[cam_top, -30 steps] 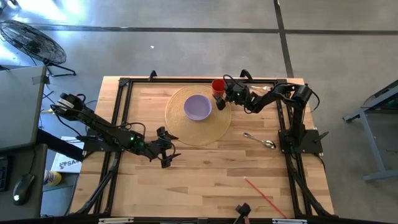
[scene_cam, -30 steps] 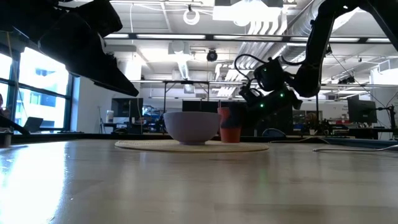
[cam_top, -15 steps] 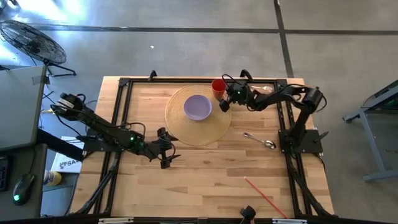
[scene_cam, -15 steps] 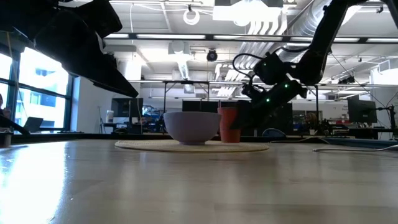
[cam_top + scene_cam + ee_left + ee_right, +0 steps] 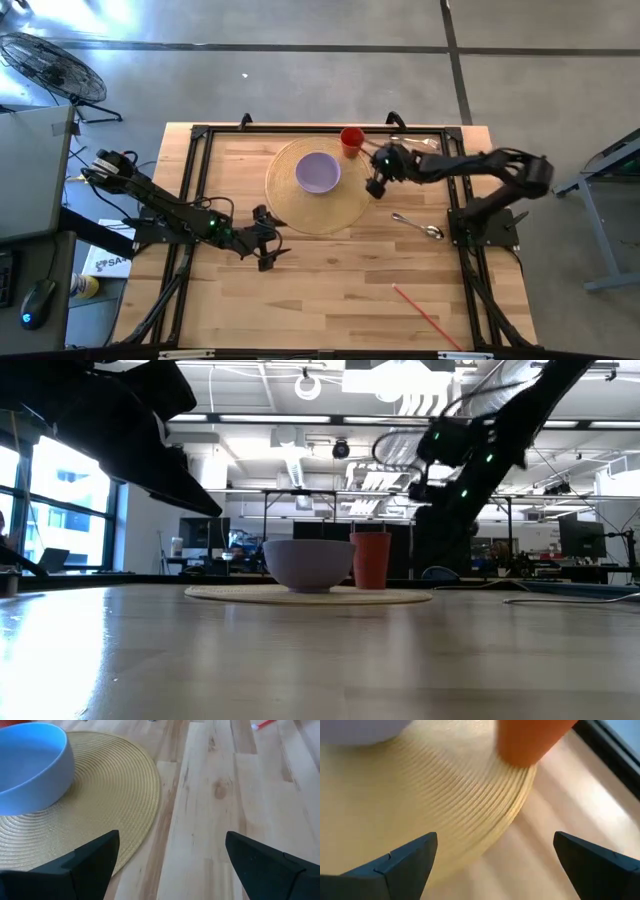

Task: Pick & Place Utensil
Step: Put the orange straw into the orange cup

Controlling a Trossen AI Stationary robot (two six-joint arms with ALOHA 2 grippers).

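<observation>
A metal spoon point(image 5: 418, 226) lies flat on the wooden table, right of the round straw placemat point(image 5: 300, 205). A lilac bowl point(image 5: 318, 172) stands on the mat, and a red cup point(image 5: 351, 138) stands on its far right rim. My right gripper point(image 5: 376, 186) hangs open above the mat's right edge, between cup and spoon; its wrist view shows the mat's edge point(image 5: 485, 827) and the cup's base point(image 5: 527, 740) beyond open fingers. My left gripper point(image 5: 268, 245) waits open by the mat's near left edge.
A thin red stick point(image 5: 425, 318) lies near the table's near right corner. A black frame point(image 5: 200, 135) runs round the table's edges. Bare wood spreads between the mat and the near edge. The left wrist view shows the bowl point(image 5: 30, 765) and the mat point(image 5: 110, 795).
My right gripper has drawn back from beside the red cup, moving toward the near edge and a little right, and has stayed at about the same height above the table. The cup has stayed upright where it was. The arm's elbow has swung out to the right.
</observation>
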